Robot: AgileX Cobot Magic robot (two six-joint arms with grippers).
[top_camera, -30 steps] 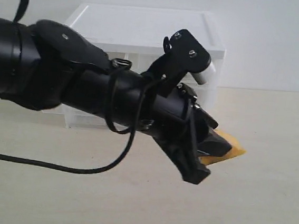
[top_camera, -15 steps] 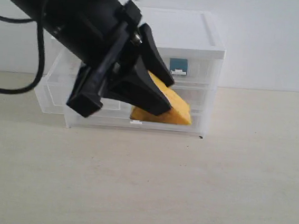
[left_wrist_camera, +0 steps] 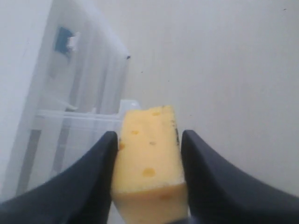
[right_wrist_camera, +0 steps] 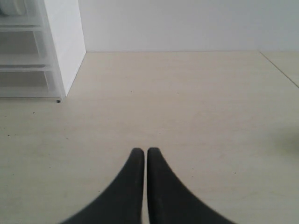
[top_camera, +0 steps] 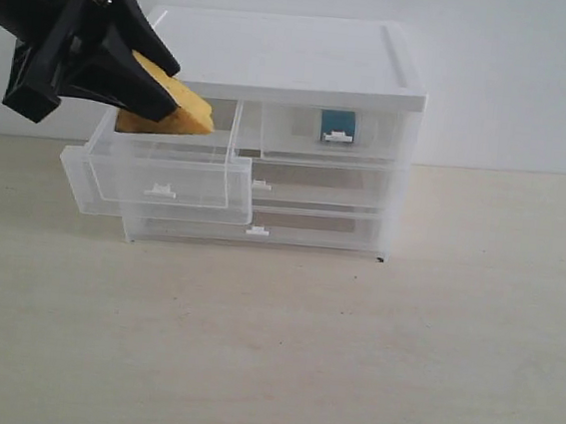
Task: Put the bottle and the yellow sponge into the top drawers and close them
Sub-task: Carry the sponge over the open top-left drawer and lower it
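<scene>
Upper left of the exterior view: your left tool is clamped on the sponge, jaws spread only to its width. It hangs just above the open left top drawer. Right of it, the right top drawer is shut, with the bottle inside. In the right wrist view your right tool is closed on nothing, over the bench. Risk: if you release over the drawer's wall, the sponge may perch on the rim and jam the closing.
</scene>
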